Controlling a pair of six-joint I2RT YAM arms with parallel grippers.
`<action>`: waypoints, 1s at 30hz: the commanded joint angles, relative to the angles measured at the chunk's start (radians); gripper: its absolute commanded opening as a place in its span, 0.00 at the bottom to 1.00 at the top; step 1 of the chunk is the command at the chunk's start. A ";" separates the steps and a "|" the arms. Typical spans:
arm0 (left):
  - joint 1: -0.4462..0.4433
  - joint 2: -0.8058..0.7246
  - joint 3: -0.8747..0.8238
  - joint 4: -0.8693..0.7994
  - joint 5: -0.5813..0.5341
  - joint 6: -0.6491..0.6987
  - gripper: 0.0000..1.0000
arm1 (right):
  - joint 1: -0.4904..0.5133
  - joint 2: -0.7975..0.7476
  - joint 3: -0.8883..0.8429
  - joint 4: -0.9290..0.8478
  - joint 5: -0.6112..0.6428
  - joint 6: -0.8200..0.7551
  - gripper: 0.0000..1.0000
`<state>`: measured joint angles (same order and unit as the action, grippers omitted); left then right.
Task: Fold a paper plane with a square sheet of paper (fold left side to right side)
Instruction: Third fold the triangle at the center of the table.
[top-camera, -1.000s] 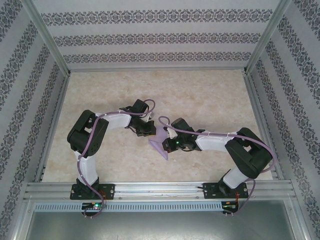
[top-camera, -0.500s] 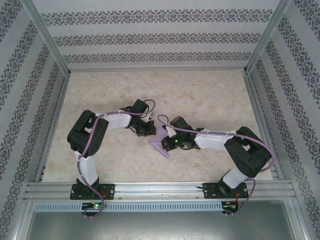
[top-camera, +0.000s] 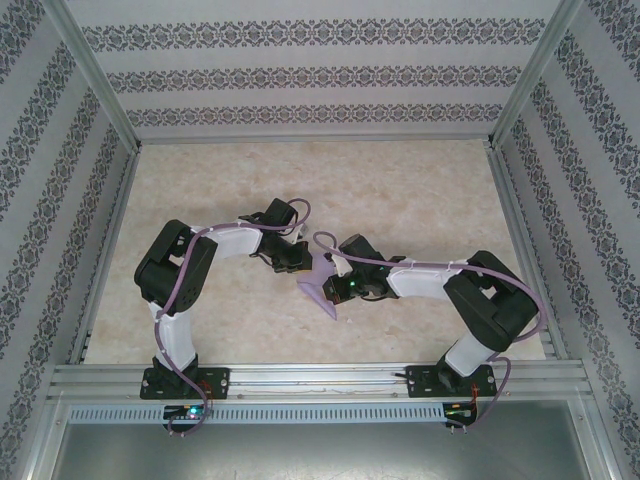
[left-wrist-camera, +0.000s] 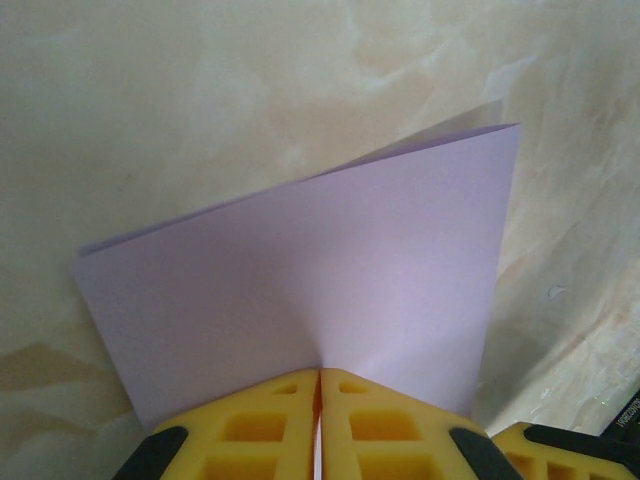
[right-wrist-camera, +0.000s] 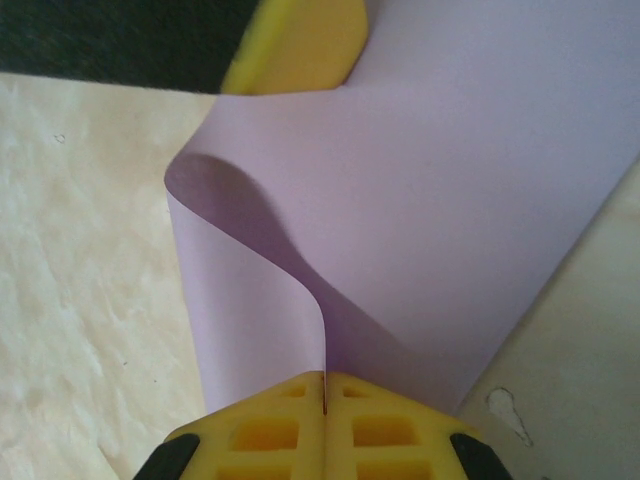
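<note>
Right end effector (right-wrist-camera: 325, 378), pinching the square sheet of paper (right-wrist-camera: 450, 200), has edged toward the left end effector (left-wrist-camera: 319, 375), likewise clamped on it, curling the sheet toward its fold.

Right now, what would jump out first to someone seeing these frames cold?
The lilac sheet of paper stands out against the marbled beige table, near its middle. Both yellow-fingered tools are shut on it: the left tool pinches the doubled-over sheet at one edge, and the right tool grips an edge where the paper bulges in a soft curl.
</note>
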<state>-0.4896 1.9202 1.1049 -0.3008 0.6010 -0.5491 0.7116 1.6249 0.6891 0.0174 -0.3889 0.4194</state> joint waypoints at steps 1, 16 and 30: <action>-0.011 0.037 -0.002 -0.037 -0.072 0.021 0.09 | 0.013 0.019 -0.002 -0.008 0.018 -0.016 0.00; 0.001 -0.083 0.047 -0.040 -0.092 0.036 0.17 | 0.013 0.045 -0.017 -0.015 0.018 -0.017 0.00; 0.032 -0.420 -0.257 0.150 0.048 0.001 0.11 | 0.012 0.055 -0.017 -0.010 0.016 -0.015 0.00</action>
<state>-0.4564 1.5204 0.9112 -0.2344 0.5674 -0.5304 0.7113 1.6459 0.6891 0.0452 -0.3908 0.4191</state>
